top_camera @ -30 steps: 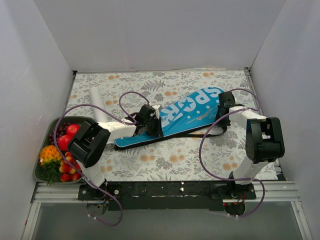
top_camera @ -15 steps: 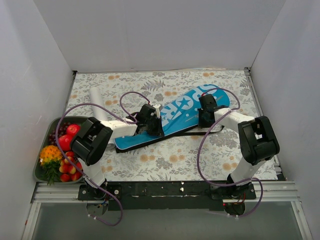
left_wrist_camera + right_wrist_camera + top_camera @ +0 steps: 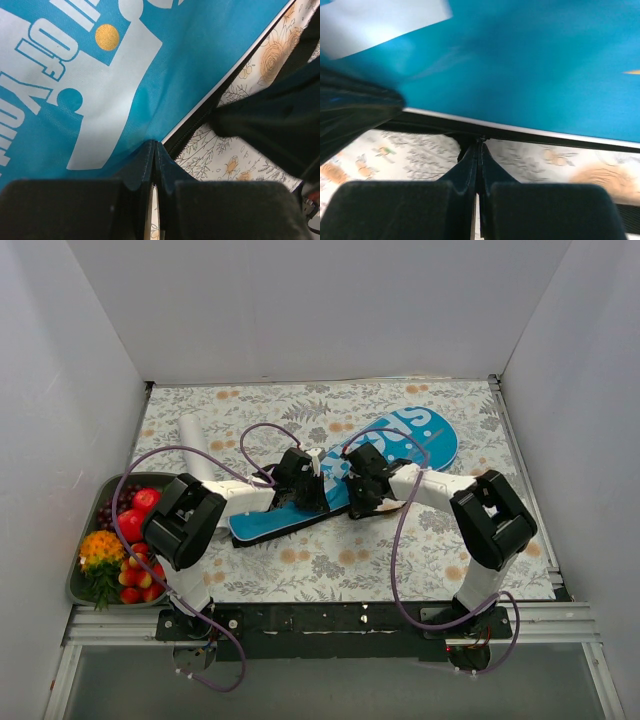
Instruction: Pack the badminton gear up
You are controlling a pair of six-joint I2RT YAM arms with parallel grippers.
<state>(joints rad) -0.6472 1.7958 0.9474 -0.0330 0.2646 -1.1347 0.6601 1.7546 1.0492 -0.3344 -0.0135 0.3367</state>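
Pincers both pressed together: left gripper point(image 3: 154, 146) pinches the blue cover point(image 3: 425, 432) by its edge; right gripper point(image 3: 479, 144) tips meet just below that edge.

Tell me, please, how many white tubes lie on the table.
1. The white cardboard tube lies on the left of the table, just beyond the fruit tray, its near end behind the left arm. Another could be hidden inside the blue racket cover.
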